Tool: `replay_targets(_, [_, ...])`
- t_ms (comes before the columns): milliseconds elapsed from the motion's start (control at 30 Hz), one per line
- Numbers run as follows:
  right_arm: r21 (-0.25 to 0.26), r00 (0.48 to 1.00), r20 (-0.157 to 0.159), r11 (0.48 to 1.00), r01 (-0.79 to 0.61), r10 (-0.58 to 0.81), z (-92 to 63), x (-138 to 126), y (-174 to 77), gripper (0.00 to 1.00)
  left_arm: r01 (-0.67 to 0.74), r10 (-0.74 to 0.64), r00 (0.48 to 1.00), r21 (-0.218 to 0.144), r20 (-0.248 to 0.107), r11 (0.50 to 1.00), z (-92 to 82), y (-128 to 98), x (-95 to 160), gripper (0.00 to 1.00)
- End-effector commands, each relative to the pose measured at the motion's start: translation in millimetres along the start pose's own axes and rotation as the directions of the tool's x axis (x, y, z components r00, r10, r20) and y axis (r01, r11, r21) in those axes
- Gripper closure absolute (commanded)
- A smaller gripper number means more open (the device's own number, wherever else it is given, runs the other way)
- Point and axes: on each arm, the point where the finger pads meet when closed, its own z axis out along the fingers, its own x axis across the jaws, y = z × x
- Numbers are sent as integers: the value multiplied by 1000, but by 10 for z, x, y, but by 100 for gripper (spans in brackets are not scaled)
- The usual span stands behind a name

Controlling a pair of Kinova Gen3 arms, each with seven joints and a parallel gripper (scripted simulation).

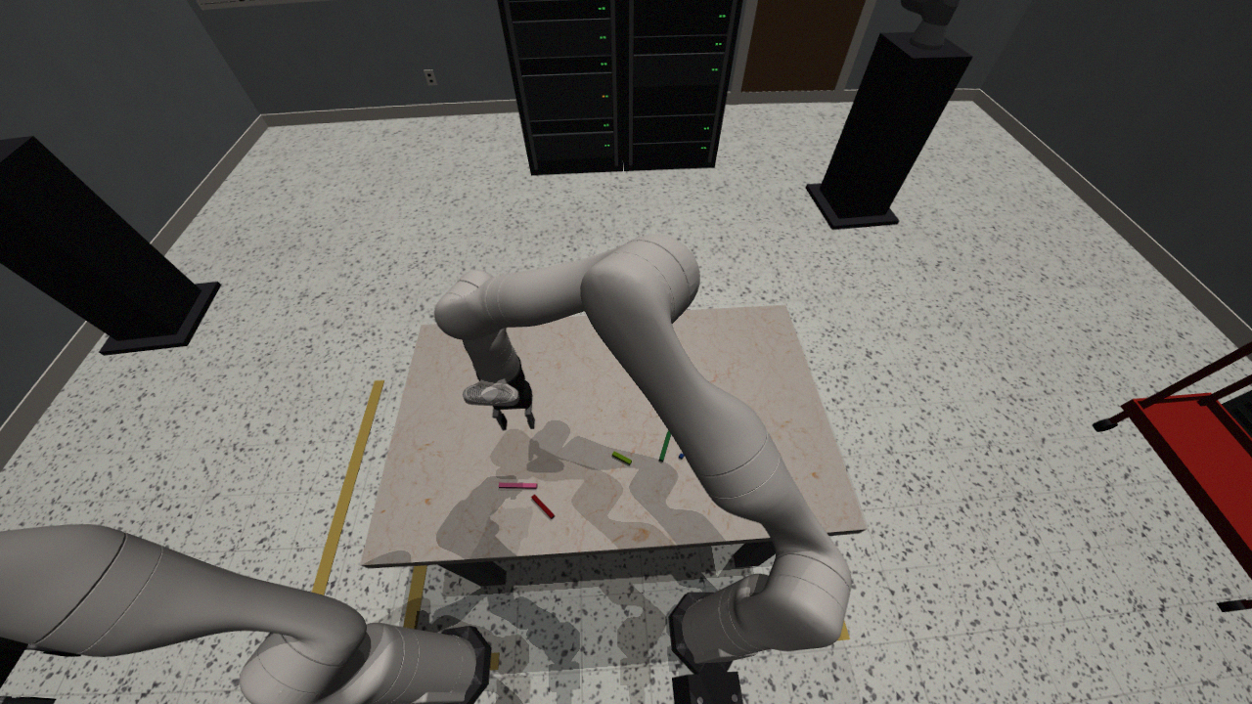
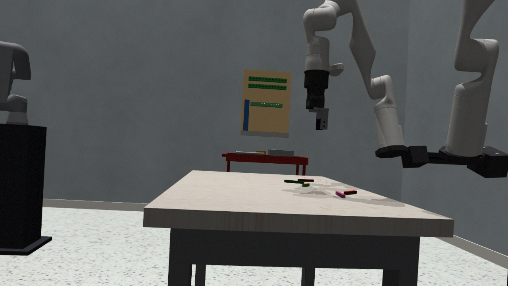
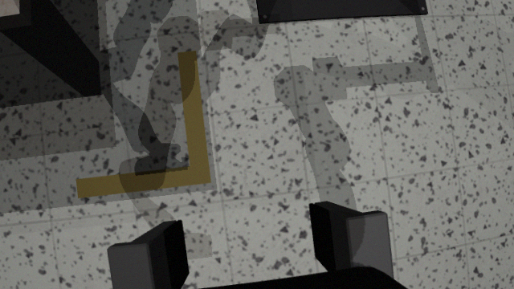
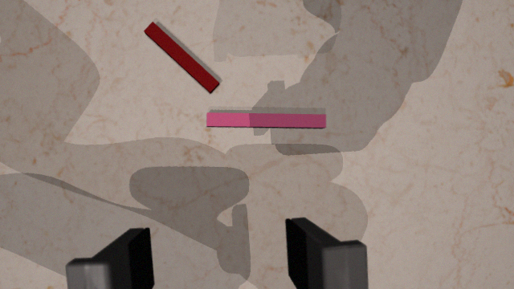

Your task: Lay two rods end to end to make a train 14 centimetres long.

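Note:
A pink rod (image 1: 517, 485) (image 2: 340, 194) (image 4: 289, 120) lies flat, partly in shadow. A red rod (image 1: 542, 506) (image 2: 350, 192) (image 4: 181, 57) lies slanted near its end, apart from it. A lime rod (image 1: 621, 458) (image 2: 305, 184), a green rod (image 1: 665, 445) (image 2: 291, 181) and a small blue rod (image 1: 682, 455) lie separately. A second red rod (image 2: 308, 180) shows in the exterior view; the arm hides it in the top view's. My right gripper (image 1: 516, 423) (image 2: 321, 128) (image 4: 219, 252) is open and empty, high above the table near the pink rod. My left gripper (image 3: 248, 239) is open and empty above the floor.
The table (image 1: 735, 350) (image 2: 213, 199) carries the rods. The right arm (image 1: 713, 419) reaches across above the table and covers part of it in the top view. The left arm (image 1: 201, 603) is off the table. A red cart (image 2: 266, 158) stands beyond the table.

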Motion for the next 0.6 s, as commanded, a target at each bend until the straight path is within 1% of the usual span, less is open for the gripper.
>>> replay_targets(0, [7, 1000, 0, 1000, -2, 2, -4, -2, -19, 0, -2, 2, 1000, -1, 4, 1000, -5, 10, -9, 0])
replay_targets(100, [5, 1000, -10, 1000, -18, 18, 23, 14, -18, 0, -2, 2, 1000, -1, 4, 1000, -5, 10, -9, 0])
replay_targets(300, [12, 998, -12, 998, -65, 65, 70, -13, -36, 0, -2, 2, 1000, -1, 4, 1000, -5, 10, -9, 0])
replay_targets(400, [31, 991, -17, 991, -129, 130, 121, -27, -87, 0, -2, 2, 1000, -1, 4, 1000, -5, 10, -9, 0])
replay_targets(567, [46, 962, -12, 961, -273, 274, 265, -140, -104, 0, -2, 2, 1000, -1, 4, 1000, -5, 10, -9, 0])
